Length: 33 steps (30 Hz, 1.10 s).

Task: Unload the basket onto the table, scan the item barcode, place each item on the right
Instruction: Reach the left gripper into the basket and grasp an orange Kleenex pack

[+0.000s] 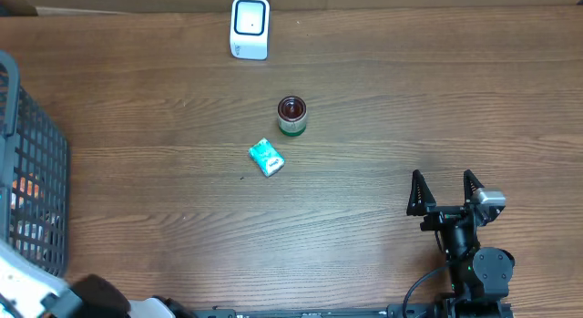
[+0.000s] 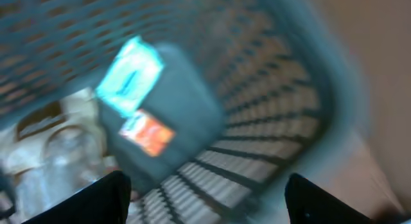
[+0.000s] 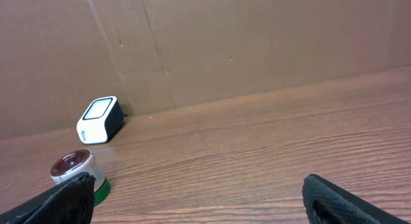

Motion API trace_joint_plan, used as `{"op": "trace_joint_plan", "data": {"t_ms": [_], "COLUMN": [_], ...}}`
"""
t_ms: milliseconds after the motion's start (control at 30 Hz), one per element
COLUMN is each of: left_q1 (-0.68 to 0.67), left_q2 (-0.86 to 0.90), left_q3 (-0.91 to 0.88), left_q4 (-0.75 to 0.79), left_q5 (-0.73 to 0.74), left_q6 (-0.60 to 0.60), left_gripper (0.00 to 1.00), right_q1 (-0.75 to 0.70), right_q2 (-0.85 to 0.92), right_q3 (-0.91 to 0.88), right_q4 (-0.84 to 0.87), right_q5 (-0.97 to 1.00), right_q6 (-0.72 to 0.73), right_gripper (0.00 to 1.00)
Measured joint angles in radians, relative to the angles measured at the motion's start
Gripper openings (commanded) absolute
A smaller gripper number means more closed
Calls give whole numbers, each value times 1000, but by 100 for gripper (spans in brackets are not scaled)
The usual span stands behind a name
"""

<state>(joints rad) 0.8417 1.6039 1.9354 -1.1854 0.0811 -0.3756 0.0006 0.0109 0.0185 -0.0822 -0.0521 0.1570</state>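
The white barcode scanner (image 1: 250,27) stands at the table's far edge and also shows in the right wrist view as the scanner (image 3: 100,119). A small jar with a dark red lid and green base (image 1: 291,116) and a teal packet (image 1: 266,158) lie mid-table. My right gripper (image 1: 444,189) rests open at the front right, nothing between its fingers. The blurred left wrist view looks down into the basket (image 2: 282,115). There a teal packet and a small orange packet lie beyond my left gripper (image 2: 207,180), whose jaws stand apart and empty.
The dark mesh basket (image 1: 32,186) stands at the table's left edge with several items inside. Part of the left arm (image 1: 91,298) shows at the front left corner. A cardboard wall (image 3: 257,44) backs the table.
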Motion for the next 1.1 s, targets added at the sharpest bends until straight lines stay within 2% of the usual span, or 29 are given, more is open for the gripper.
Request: {"op": "trace_joint_plan", "data": {"t_ms": [133,300,433,533,633,833,1033,1100], "left_q1": [105,140,140,140,140,140,132,123], "left_q2": [88,214,286,350,411,508,549,550], "left_q3": [-111,-220,-229,-229,-229,-229,-229,-229], "left_q4": [35,99,179,214,221,258,295,302], "left_q5": [-11,-42,-60,-67,-68,-71,-70,-71], "left_q6": [-18,5,87,153,201,232,256,259], "left_gripper": [78,77,76,70,69,68,58,49], "right_q1": [0,0,0,0,0,0,0,0], "right_q2": [0,0,0,0,0,0,0,0], "right_q3": [0,0,0,0,0,0,0,0], "right_q4": [0,0,0,0,0,0,0,0], "right_q5": [0,0,0,0,0,0,0,0], "right_q6": [0,0,-1,-1,0,0,0,0], "right_gripper": [100,100,100,100,100,100,100,100]}}
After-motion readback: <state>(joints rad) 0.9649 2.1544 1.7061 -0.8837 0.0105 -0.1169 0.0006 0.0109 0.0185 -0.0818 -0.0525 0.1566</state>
